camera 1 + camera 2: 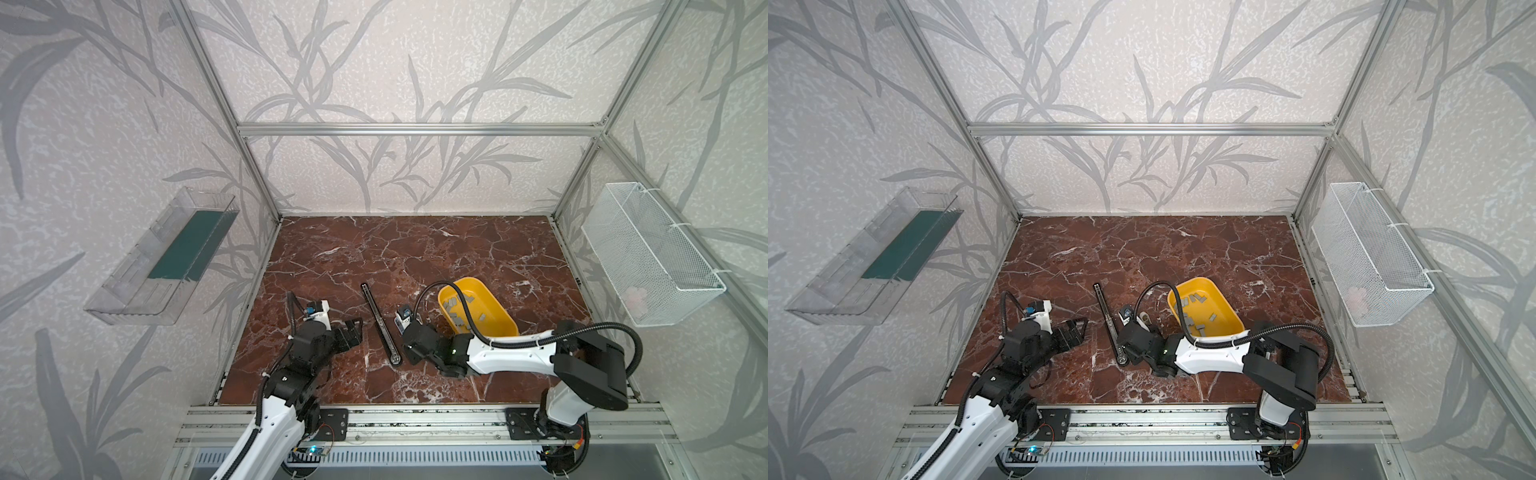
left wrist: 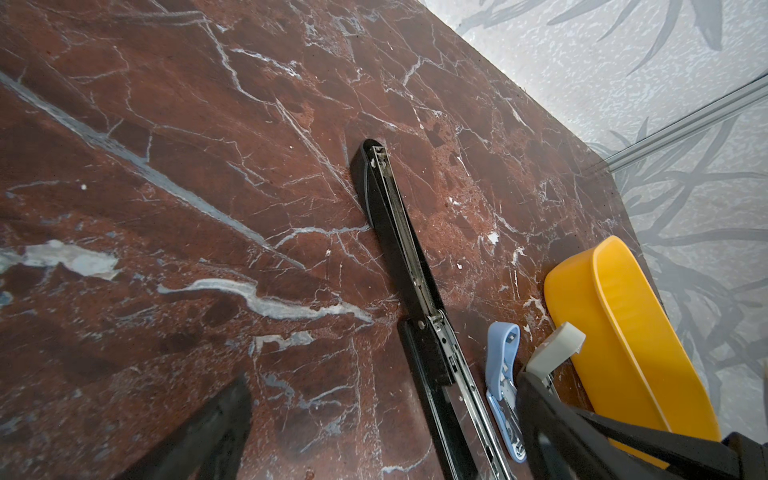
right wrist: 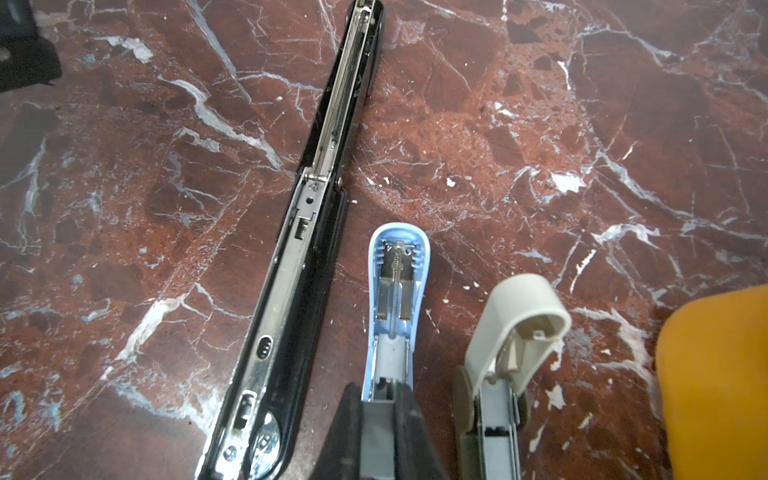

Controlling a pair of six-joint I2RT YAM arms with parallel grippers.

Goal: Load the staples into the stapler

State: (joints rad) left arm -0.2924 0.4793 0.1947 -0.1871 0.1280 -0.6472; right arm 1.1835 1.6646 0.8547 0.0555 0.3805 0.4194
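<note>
Apparently none loaded: staples (image 1: 457,320) lie in the yellow tray (image 1: 498,311), centre right; right gripper (image 3: 380,399) jaws clamp a strip of staples over the opened blue stapler (image 3: 397,266), left gripper (image 1: 353,330) jaws gape empty.

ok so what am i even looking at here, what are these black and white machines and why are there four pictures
They are two robot arms, left and right, fixed to a rail at the front of a marble-patterned table. Two pictures come from overhead cameras set side by side, so they look nearly alike. The other two come from a camera on each arm's wrist.

On the table lie a long black stapler, a small blue stapler and a small grey stapler, all opened up. Beside them a yellow tray holds loose staples.

The left gripper is open and empty. The right gripper is shut on a strip of staples above the blue stapler.
</note>
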